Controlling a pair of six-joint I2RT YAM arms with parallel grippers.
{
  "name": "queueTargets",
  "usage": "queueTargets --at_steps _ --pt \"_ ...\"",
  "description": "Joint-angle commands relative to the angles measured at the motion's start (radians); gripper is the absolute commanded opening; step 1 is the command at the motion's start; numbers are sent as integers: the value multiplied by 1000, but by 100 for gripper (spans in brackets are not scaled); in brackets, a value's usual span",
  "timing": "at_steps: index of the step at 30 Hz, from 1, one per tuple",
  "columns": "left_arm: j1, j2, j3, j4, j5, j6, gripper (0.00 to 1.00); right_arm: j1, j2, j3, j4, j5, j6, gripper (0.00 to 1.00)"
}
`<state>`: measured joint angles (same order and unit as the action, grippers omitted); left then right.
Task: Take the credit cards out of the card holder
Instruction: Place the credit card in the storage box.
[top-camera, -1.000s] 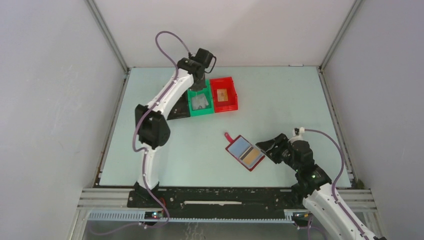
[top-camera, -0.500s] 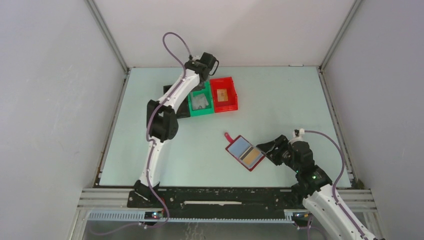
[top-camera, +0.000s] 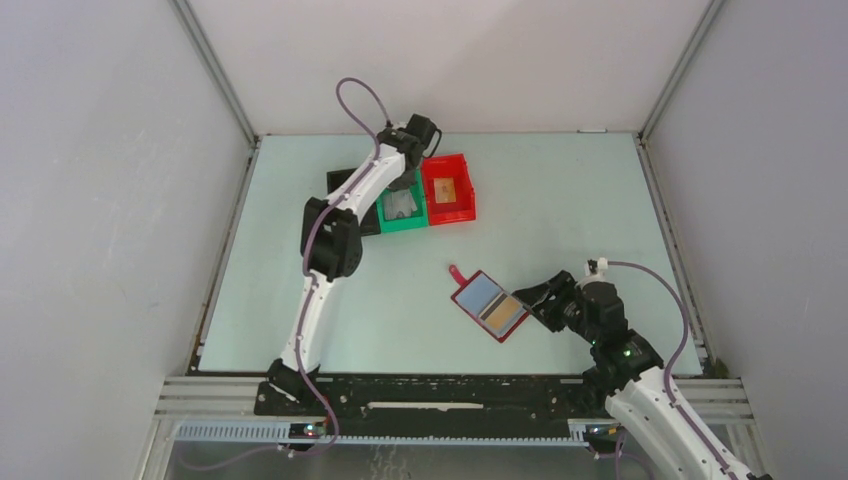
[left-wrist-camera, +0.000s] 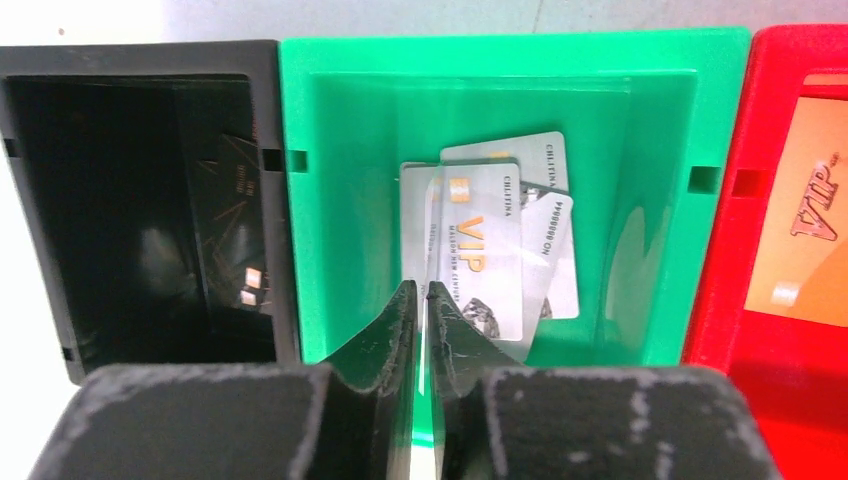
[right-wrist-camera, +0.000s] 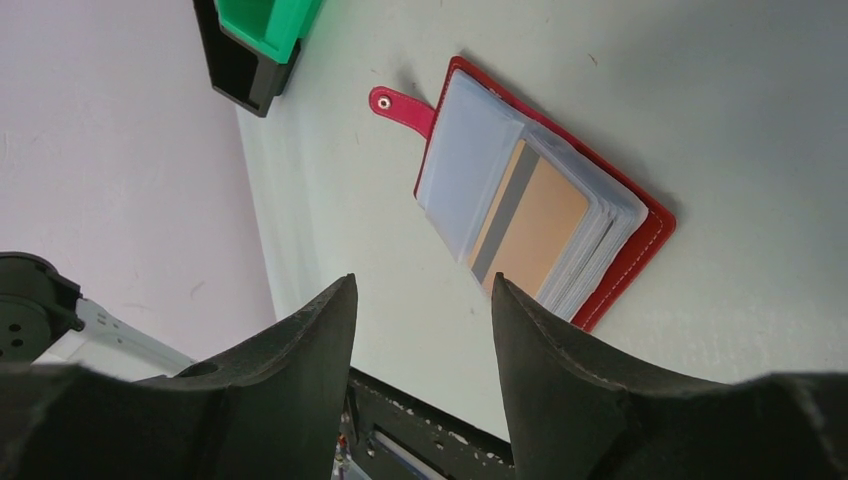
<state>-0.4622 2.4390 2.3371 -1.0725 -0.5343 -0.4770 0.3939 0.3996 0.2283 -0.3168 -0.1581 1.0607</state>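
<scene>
The dark-red card holder (top-camera: 490, 305) lies open on the table, its strap tab toward the far left. In the right wrist view the card holder (right-wrist-camera: 640, 235) shows clear sleeves, a tan credit card with a grey stripe (right-wrist-camera: 535, 225) in the top one. My right gripper (top-camera: 540, 297) (right-wrist-camera: 421, 282) hovers open just right of it, nothing between its fingers. My left gripper (top-camera: 402, 180) (left-wrist-camera: 418, 288) hangs over the green bin (left-wrist-camera: 500, 50), jaws almost together with a thin grey card edge-on between them. Several grey credit cards (left-wrist-camera: 510, 240) lie in that bin.
Three bins stand in a row at the back: a black bin (top-camera: 340, 182) holding a dark card (left-wrist-camera: 235, 230), the green bin (top-camera: 402, 222), and a red bin (top-camera: 447, 210) holding a tan card (left-wrist-camera: 800, 230). Grey walls enclose the table.
The left arm has come down, its wrist shifting a little right over the green bin. Its jaws have parted very slightly. The right arm and the card holder have not moved.
</scene>
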Motion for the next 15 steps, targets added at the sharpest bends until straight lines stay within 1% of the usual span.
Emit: queueTargets --at_steps 1,3,9,12,15 --pt "3 1 3 36 48 8 16 -4 20 31 38 5 -1 61" --pt "3 -10 3 39 59 11 20 -3 29 31 47 0 1 61" --pt "2 -86 -28 47 96 19 22 -4 30 31 51 3 1 61" --pt "-7 -174 -105 80 149 20 23 -3 33 31 41 8 -1 61" --pt "-30 -294 -237 146 206 21 25 -2 49 31 21 22 0 61"
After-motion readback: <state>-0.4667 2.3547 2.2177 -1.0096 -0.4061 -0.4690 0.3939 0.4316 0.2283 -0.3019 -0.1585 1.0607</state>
